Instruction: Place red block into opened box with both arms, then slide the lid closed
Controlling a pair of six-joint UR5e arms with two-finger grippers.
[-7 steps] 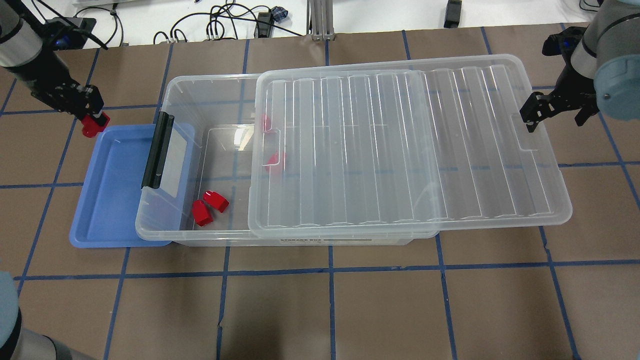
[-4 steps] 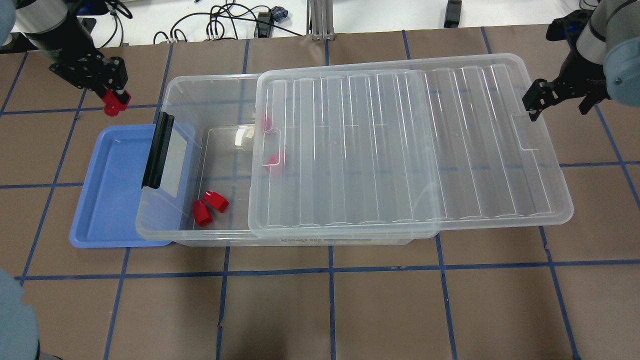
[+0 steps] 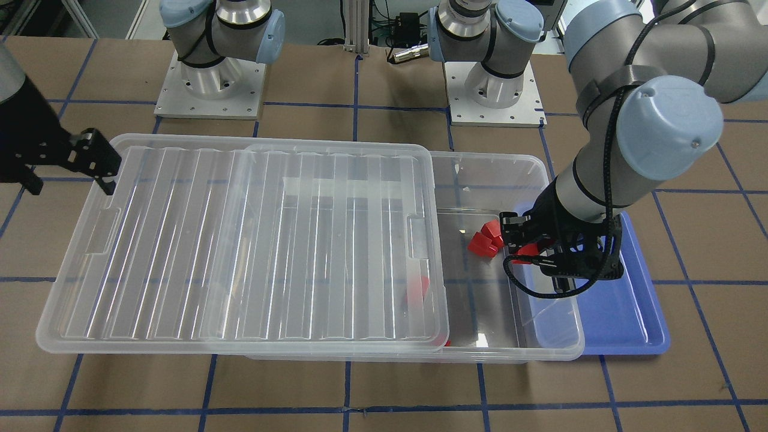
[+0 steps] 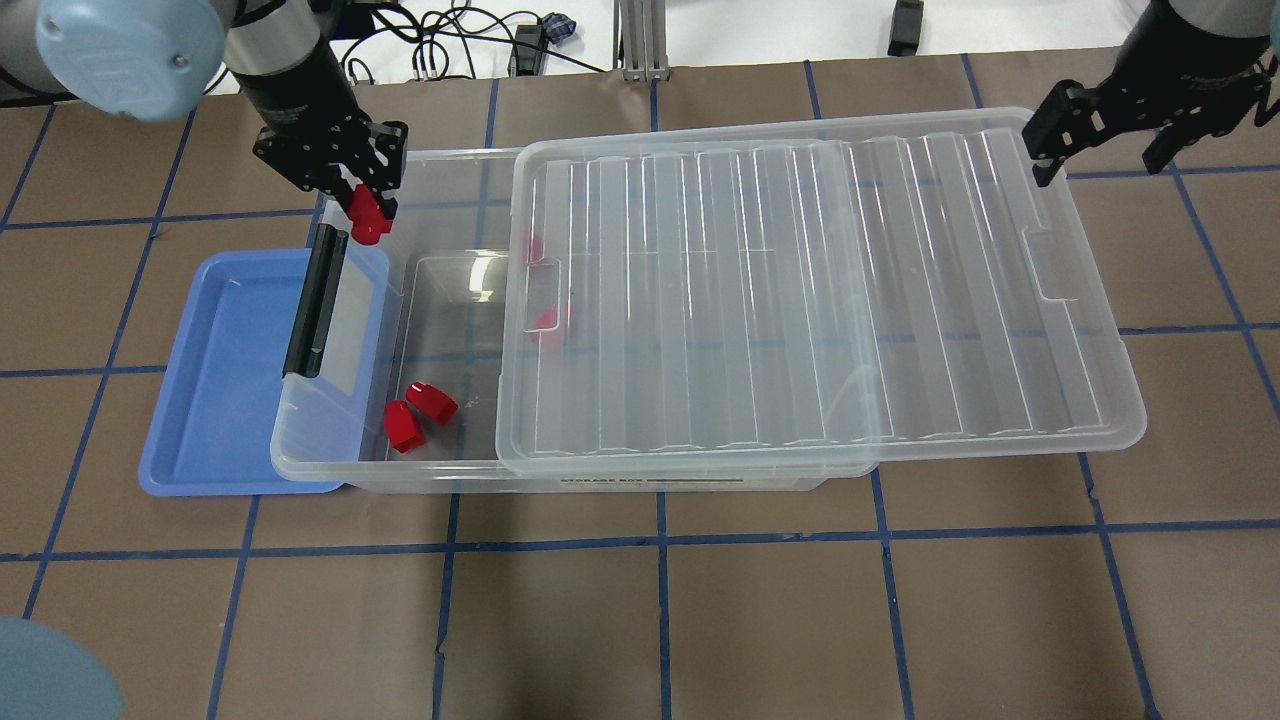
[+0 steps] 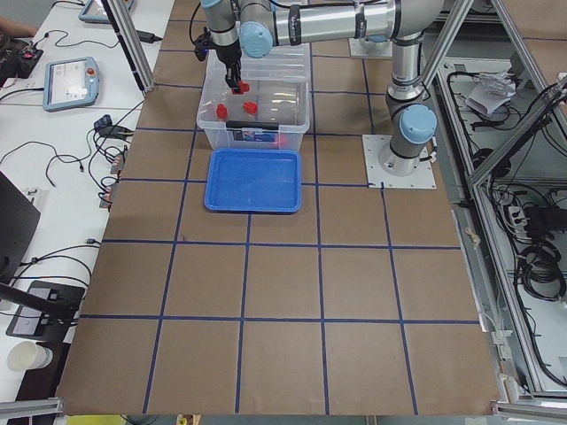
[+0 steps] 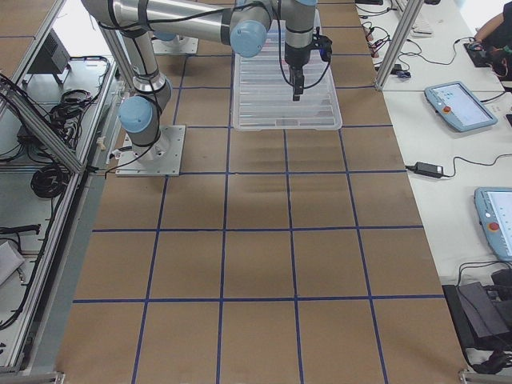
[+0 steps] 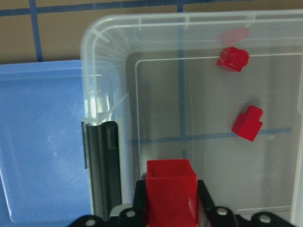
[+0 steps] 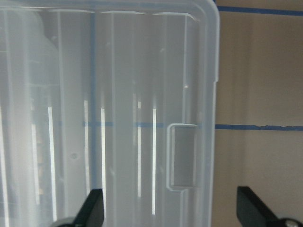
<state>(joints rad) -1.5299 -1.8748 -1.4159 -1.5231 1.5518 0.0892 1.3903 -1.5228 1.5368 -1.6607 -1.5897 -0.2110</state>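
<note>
Holding the red block (image 7: pixel 171 187) pinched in my left tool (image 4: pixel 362 205) just above the box (image 4: pixel 420 158) rim by its black clip (image 4: pixel 315 300), I judge it light, rigid and slick, best taken across flat sides, while my right tool (image 4: pixel 1100 152) hangs spread over the lid (image 4: pixel 800 300) end overhanging the box.

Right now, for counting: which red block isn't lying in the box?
The small red plastic block in the left gripper; the rest lie inside the clear box.

Left claw (image 4: pixel 366 208) points down, clamped on the red block (image 7: pixel 171 189); right claw (image 4: pixel 1097 164) hangs spread wide.
</note>
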